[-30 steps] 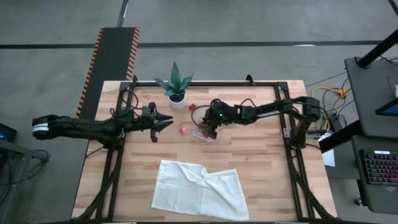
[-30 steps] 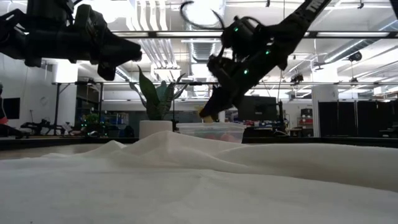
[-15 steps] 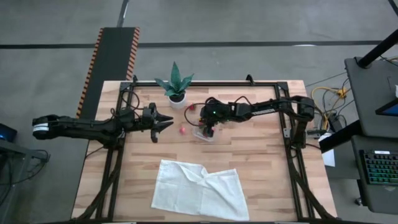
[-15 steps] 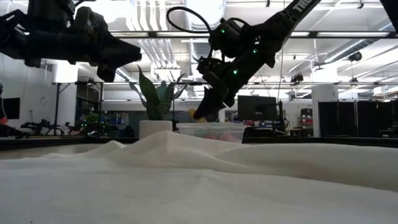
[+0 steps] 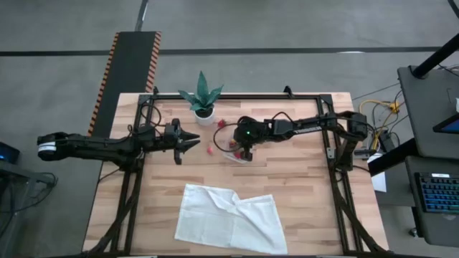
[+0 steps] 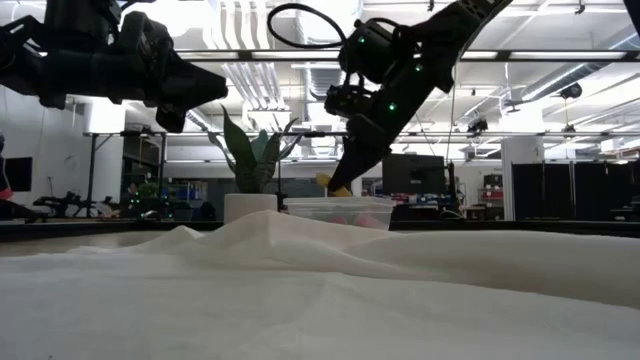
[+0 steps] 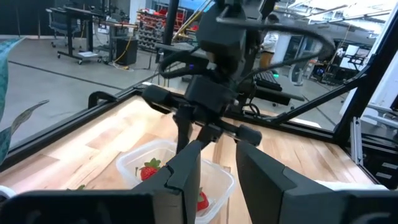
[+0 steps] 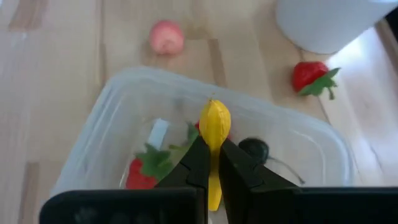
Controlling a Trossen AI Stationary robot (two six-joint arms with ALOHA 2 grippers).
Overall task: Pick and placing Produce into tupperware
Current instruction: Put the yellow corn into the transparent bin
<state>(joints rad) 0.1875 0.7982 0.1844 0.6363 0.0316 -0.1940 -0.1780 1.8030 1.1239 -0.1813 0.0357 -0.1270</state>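
High view: right claw (image 5: 239, 149) over the tupperware (image 5: 237, 155) just right of frame centre on the bench (image 5: 301, 193); left claw (image 5: 192, 140) left of centre, waiting; one pink piece (image 5: 209, 150) between them; white cloth (image 5: 229, 218) lower centre.

Low view: right claw (image 6: 338, 187) above the container (image 6: 340, 211), centre.

Left wrist view: left claw (image 7: 219, 167) fingers apart, empty; strawberries (image 7: 149, 170) inside the tub.

Right wrist view: right claw (image 8: 211, 163) clamped on the yellow piece (image 8: 214, 124), centre frame, above the tupperware (image 8: 112, 112); dark berry (image 8: 253, 149) inside; strawberry (image 8: 311, 76) upper right, outside.
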